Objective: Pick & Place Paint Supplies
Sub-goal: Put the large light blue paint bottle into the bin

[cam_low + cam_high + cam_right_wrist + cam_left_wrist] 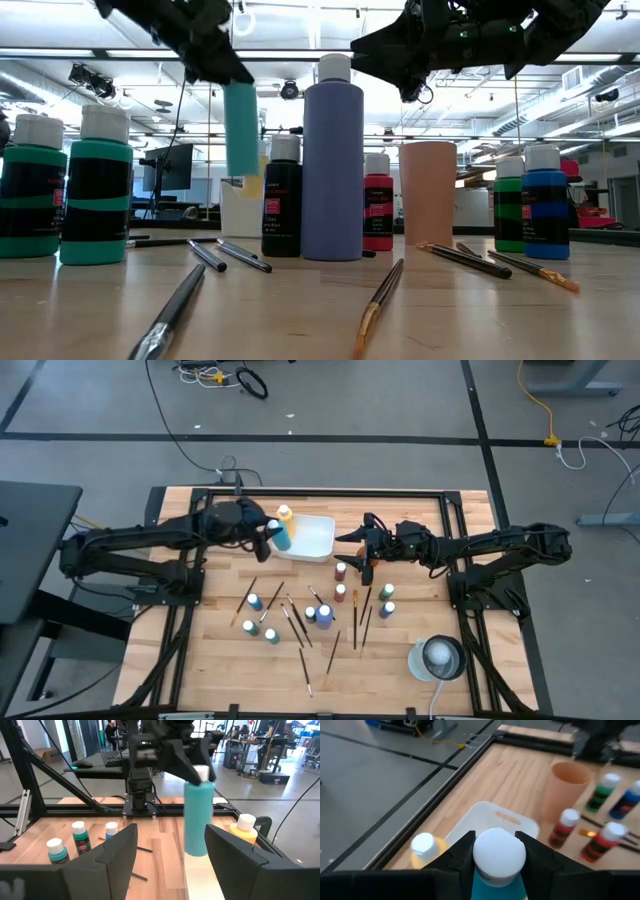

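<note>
My left gripper (pixel 268 537) is shut on a teal paint bottle (pixel 240 128) with a white cap, held in the air over the left end of the white tray (pixel 320 532). A yellow bottle (pixel 285 514) stands in the tray's far left corner. My right gripper (pixel 348 546) hovers open and empty just right of the tray, pointing at the teal bottle (pixel 196 820). More bottles (pixel 323 614) and thin brushes (pixel 296 622) lie on the wood nearer the front. My left gripper pinches the teal bottle at its top end, one finger (pixel 462 854) on each side of the white cap (pixel 498 851). The fingers come from the table's left, slanting down. The bottle hangs about upright below them, its base (pixel 196 851) clear of the tray.
An orange-brown cup (pixel 567 782) stands right of the tray, with red, green and blue bottles beside it. A tall lilac bottle (pixel 332 165) stands mid-table. A round white and grey object (pixel 440 657) sits at the near right. Black frame rails (pixel 330 493) edge the table.
</note>
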Robot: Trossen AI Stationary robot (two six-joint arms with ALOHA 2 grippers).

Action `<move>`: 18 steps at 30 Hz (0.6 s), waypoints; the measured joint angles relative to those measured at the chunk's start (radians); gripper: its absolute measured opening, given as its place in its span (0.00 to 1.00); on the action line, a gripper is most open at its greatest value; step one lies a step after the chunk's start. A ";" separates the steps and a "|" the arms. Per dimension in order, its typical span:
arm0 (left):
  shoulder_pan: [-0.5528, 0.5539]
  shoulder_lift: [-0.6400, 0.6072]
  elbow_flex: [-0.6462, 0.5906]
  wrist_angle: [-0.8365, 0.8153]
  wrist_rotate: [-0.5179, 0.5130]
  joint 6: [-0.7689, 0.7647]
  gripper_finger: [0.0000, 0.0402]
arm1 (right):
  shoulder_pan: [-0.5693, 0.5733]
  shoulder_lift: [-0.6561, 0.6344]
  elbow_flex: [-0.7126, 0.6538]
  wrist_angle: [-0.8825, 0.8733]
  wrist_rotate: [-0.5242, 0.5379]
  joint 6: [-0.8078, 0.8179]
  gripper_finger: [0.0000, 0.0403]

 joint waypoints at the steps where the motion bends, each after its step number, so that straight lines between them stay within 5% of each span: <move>1: 0.014 0.010 0.000 0.008 0.011 0.003 0.32 | 0.000 0.000 0.000 0.000 0.000 0.000 0.58; 18: 0.114 0.149 -0.066 0.137 0.020 0.014 0.32 | 0.000 0.000 0.000 -0.004 0.000 0.000 0.58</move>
